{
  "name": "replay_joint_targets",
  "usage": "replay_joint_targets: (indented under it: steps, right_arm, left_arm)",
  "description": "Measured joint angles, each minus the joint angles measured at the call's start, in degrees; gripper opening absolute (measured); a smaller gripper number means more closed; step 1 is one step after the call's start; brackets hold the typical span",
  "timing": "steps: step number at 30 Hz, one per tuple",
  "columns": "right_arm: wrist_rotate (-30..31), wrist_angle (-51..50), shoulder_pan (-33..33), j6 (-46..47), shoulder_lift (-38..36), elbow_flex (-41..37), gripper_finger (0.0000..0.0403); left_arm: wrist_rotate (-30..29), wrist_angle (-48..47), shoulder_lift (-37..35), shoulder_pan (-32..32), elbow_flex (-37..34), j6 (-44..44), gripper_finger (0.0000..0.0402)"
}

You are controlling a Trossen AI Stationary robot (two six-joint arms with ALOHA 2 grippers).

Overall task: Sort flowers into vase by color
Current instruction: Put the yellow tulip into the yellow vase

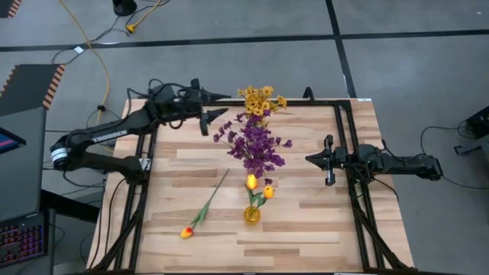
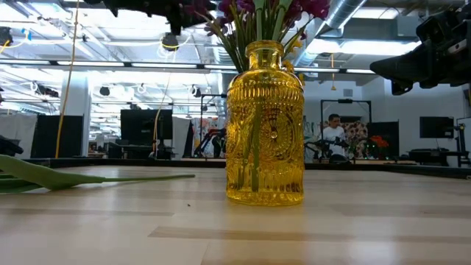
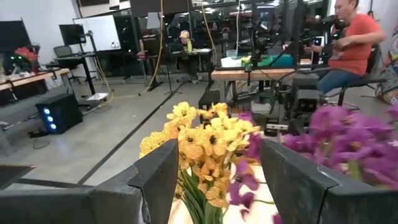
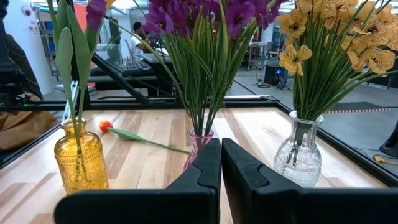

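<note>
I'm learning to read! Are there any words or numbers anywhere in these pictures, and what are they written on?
None can be read.
Left arm: pale lettering along its side, too small to read.
Whiteboard in the room behind: too blurred to tell whether anything is written on it.
Yellow vase: only a pressed pattern, no letters.

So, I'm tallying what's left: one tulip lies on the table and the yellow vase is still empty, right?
Not quite. One tulip lies on the table, but the yellow vase already holds two tulips, as the high view shows.
</note>
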Motion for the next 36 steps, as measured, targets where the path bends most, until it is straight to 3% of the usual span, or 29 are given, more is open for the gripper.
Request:
replay_joint_targets:
  steps: [11, 17, 26, 31, 36]
  right_arm:
    - [0.00, 0.02, 0.00, 0.01, 0.00, 0.00, 0.0043]
    - [0.00, 0.00, 0.01, 0.02, -0.01, 0.01, 0.0043]
    - [0.00, 0.00, 0.02, 0.00, 0.01, 0.01, 0.0043]
    - [0.02, 0.01, 0.02, 0.00, 0.00, -0.01, 0.0043]
    - [0.00, 0.01, 0.00, 0.00, 0.01, 0.00, 0.0043]
  left_arm:
    - [0.31, -18.57, -11.93, -5.57, 0.00, -0.72, 0.0213]
    - [0.17, -33.65, -15.15, -10.36, 0.02, -7.11, 0.0213]
    - [-1.43, -56.32, -13.66, -18.70, 0.00, -30.70, 0.0213]
    - [-4.04, -60.61, -10.14, -25.09, -0.33, -40.34, 0.0213]
    - [-6.12, -60.16, -5.18, -31.47, -2.11, -44.67, 0.0213]
